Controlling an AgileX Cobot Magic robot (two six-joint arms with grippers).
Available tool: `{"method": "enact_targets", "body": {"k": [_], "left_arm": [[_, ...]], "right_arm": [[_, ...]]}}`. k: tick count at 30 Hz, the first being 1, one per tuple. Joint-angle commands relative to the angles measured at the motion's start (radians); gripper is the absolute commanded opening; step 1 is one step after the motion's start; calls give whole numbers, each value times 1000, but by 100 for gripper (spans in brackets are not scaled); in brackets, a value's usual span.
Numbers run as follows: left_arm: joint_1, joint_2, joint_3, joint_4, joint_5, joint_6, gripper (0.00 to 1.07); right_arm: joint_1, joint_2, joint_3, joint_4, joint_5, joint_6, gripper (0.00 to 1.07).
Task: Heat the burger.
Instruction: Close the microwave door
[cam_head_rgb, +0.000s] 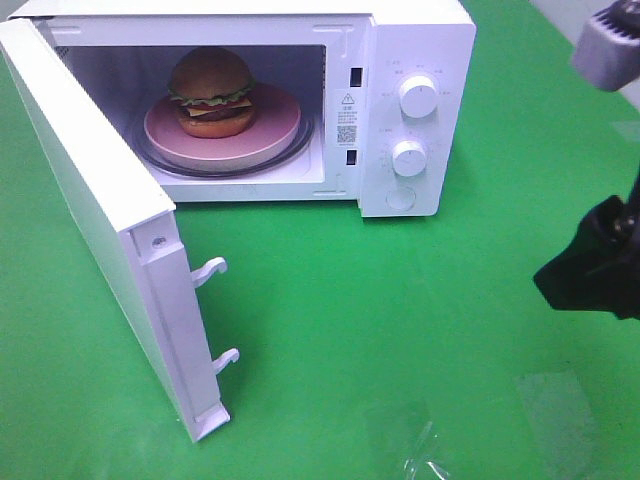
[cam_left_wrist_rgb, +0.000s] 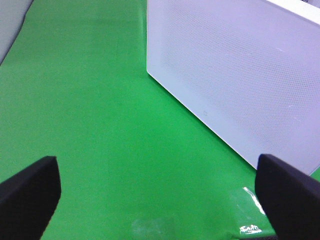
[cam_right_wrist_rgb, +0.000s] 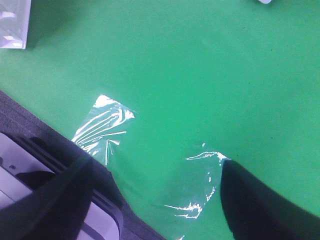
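The microwave sits at the 12 o'clock side of the green worktop, its door swung fully open on the left hinge and jutting toward 7 o'clock, so that its free edge with the two white latch hooks reaches far out over the cloth. From the cavity mouth toward 5 o'clock the worktop lies bare save for some patches of clear tape near the 6 o'clock edge. The burger stands inside the cavity, at about 11 o'clock in the high view, on the pink plate, which rests on the glass turntable; it sits slightly toward the plate's rear left. It is upright, top bun up and layers stacked vertically, so its long axis runs straight up; being round, it shows no sideways heading. The right arm hangs at 3 o'clock, well apart from the microwave. The left end effector is spread wide with nothing between its fingers, near the door's outer face. The right end effector is also spread, empty, over the taped cloth.
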Motion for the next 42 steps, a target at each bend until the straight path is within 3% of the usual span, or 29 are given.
{"method": "enact_targets", "body": {"k": [1,9,12,13,15,18,20,24,31,42], "left_arm": [[-5,-15,4,-1,-14,0,98],[-5,-15,4,-1,-14,0,98],[-5,-15,4,-1,-14,0,98],[-5,-15,4,-1,-14,0,98],[-5,-15,4,-1,-14,0,98],[-5,-15,4,-1,-14,0,98],[-5,-15,4,-1,-14,0,98],[-5,-15,4,-1,-14,0,98],[-5,-15,4,-1,-14,0,98],[-5,-15,4,-1,-14,0,98]], "right_arm": [[-1,-104,2,-19,42,50,70],[-36,-234,38,-112,103,107,70],[-148,-296,86,-109,107,95,70],[-148,-296,86,-109,107,95,70],[-279,-376,126,-109,107,73,70],[-303,-395,132,-109,105,73,70],[-402,-495,175,-102,98,48,73],[-478,-592,226,-90,95,47,79],[-540,-760,317,-41,74,42,77],[-583,-1009,346,3,24,12,74]]}}
